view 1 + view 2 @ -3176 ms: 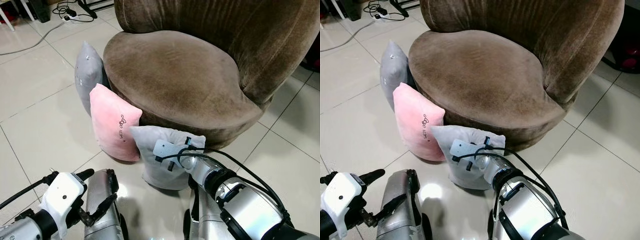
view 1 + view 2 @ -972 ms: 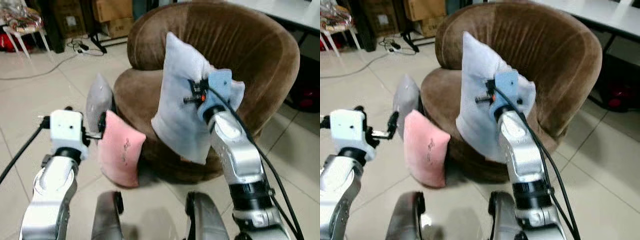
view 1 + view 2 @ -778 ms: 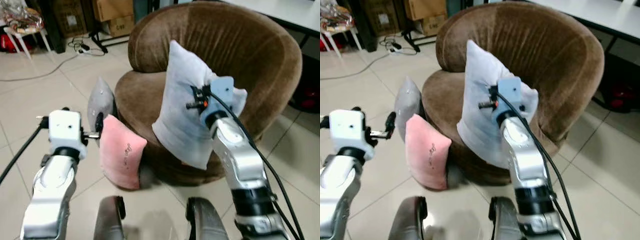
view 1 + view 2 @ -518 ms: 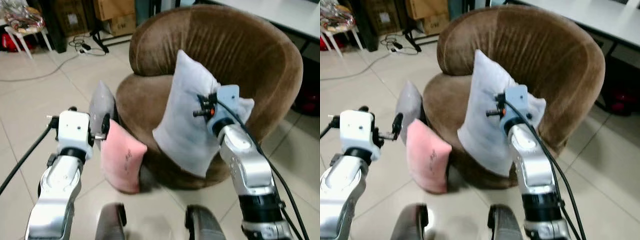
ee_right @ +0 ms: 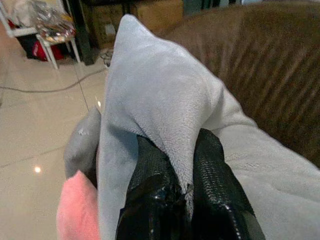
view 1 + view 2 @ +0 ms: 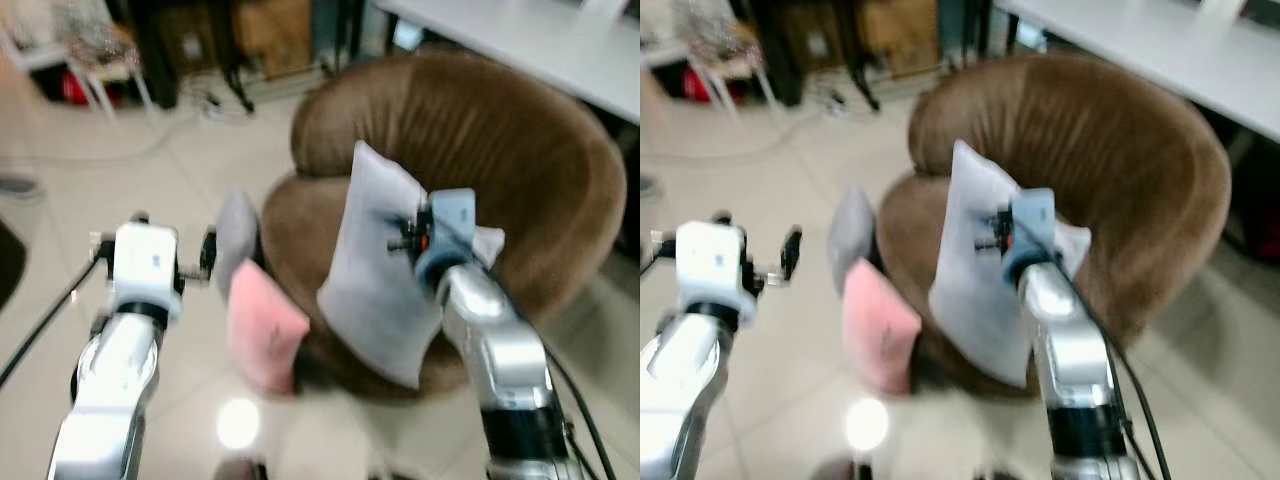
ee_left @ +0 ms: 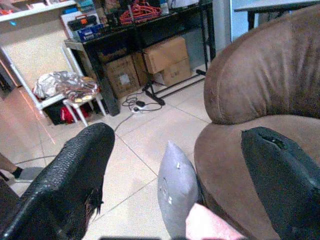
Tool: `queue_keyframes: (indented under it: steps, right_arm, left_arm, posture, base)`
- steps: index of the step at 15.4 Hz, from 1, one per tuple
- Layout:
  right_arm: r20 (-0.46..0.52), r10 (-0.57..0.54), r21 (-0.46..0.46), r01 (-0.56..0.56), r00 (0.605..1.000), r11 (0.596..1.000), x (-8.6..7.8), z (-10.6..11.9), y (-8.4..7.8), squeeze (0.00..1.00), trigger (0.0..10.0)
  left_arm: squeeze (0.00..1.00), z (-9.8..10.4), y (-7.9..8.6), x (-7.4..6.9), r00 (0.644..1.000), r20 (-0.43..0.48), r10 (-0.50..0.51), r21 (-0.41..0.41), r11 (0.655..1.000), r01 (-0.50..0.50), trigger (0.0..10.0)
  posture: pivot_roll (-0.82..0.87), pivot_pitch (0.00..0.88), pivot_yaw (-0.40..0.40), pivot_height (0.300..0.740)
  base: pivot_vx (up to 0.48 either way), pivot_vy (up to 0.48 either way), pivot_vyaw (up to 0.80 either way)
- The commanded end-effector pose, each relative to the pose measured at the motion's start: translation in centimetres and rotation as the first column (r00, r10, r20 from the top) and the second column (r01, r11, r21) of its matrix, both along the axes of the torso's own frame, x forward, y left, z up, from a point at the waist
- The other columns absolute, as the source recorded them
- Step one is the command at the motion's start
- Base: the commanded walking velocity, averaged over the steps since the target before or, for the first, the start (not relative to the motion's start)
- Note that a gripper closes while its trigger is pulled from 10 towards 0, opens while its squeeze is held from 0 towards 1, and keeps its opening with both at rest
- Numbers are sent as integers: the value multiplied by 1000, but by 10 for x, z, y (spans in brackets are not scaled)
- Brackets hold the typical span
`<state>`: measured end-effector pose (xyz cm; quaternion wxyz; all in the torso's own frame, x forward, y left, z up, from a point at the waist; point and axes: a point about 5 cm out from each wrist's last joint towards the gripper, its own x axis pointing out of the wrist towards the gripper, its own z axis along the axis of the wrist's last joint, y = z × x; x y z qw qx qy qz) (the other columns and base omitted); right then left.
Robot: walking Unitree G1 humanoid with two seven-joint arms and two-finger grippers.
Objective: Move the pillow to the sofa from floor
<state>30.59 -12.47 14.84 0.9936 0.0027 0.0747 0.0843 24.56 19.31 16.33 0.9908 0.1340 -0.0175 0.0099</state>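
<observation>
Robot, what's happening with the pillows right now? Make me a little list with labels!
held pillow: light grey pillow, up in the air in front of the brown sofa
right pincer: right pincer, shut on a fold of the light grey pillow
left pincer: left pincer, open, holding nothing, raised to the left of the sofa
on the floor: pink pillow and darker grey pillow, leaning against the sofa's front
sofa seat: no pillow on it yet
picture: head views blurred

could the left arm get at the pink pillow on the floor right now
Probably yes. The left tool is open and holds nothing, raised beside the pink pillow, which leans against the sofa with its near face exposed. The right tool holds the grey pillow off to the other side.
</observation>
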Motion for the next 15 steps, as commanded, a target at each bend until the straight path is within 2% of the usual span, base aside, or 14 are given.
queue_keyframes:
  steps: [1,3,6,9,11,15]
  right_arm:
    - [54,-19,23,17,998,1000,-1,11,-6,0,10000]
    - [79,-38,23,37,996,999,-1,15,-4,0,10000]
    - [107,-14,52,9,994,999,-1,21,1,0,10000]
    - [131,0,62,-8,991,998,-3,26,2,0,10000]
    - [148,7,67,-17,989,998,-1,30,4,0,10000]
    - [156,28,64,-39,987,997,1,33,9,0,10000]
  left_arm:
    - [0,-1,-3,4,1000,-4,-24,12,1000,24,10000]
    - [0,3,-2,4,1000,6,-27,-8,1000,27,10000]
    - [0,3,-2,0,1000,10,-20,-31,999,20,10000]
    - [0,1,-5,3,999,5,-51,-16,999,51,10000]
    - [0,6,-5,7,998,26,-50,-18,999,50,10000]
    - [0,5,-1,5,999,21,-40,-8,999,40,10000]
  posture:
    - [-19,0,-5,740]
    - [-24,0,-9,740]
    - [-16,0,-12,740]
    - [-35,0,4,740]
    - [-26,0,1,740]
    - [-12,0,-5,740]
  base:
    - [0,0,0]
    - [0,0,0]
    - [0,0,0]
    - [205,0,-800]
    - [306,0,-800]
    - [304,0,-800]
